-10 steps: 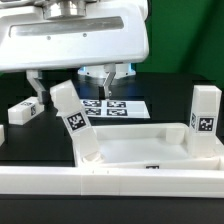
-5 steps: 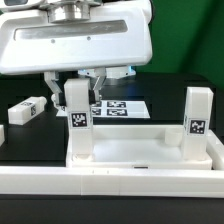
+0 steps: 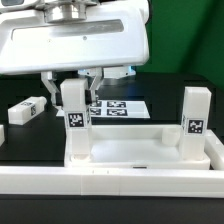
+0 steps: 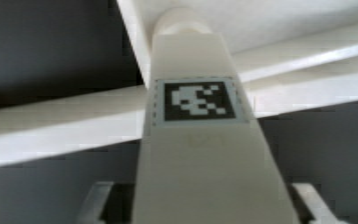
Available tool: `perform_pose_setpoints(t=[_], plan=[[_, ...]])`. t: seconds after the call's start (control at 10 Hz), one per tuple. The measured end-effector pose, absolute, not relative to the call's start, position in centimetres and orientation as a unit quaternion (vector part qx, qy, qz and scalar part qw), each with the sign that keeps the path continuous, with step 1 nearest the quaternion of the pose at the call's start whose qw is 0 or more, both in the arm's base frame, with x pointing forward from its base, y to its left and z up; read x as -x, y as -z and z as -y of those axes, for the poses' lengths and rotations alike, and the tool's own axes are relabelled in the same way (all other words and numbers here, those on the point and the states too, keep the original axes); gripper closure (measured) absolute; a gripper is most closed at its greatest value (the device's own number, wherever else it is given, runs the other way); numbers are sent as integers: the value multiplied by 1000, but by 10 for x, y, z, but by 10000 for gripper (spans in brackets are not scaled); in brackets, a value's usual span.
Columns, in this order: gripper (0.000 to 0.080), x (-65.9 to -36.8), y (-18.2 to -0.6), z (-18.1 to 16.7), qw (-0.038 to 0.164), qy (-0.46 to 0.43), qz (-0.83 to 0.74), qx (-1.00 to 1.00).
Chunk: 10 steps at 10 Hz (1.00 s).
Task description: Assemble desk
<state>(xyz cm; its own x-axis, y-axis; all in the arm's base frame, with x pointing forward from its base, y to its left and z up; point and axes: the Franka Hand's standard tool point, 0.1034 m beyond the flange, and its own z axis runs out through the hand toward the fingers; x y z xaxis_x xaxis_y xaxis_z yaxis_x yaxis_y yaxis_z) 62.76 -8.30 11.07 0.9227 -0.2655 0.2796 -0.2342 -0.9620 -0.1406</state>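
At the exterior view's left corner of the desk slab [image 3: 140, 150], we see the gripper [image 3: 73, 88] clasping the top of an upright leg [image 3: 74, 125], fingers [image 3: 97, 82] pressed on both sides.

Black table [image 3: 165, 100] bears slab [image 3: 150, 150], loose leg [image 3: 27, 110], marker board [image 3: 120, 107], rail [image 3: 110, 182].

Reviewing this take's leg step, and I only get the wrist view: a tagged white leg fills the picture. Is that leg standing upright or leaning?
Observer: Upright. The gripped leg stands in the corner of the slab at the exterior view's left.
Operator: Is any other leg standing on the slab?
Observer: Yes, one. A second leg stands upright at the corner on the exterior view's right.
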Motion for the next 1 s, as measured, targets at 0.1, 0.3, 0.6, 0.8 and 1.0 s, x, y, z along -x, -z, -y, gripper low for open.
perform_pose_setpoints(t=[0.1,0.3,0.6,0.8,1.0], plan=[[508,-628,-111,83,58,148,-162,974],[508,-627,-109,81,74,141,-250,955],[508,-625,-106,67,95,120,-386,910],[508,-623,-105,58,106,104,-459,876],[508,-622,-103,44,117,83,-533,834]])
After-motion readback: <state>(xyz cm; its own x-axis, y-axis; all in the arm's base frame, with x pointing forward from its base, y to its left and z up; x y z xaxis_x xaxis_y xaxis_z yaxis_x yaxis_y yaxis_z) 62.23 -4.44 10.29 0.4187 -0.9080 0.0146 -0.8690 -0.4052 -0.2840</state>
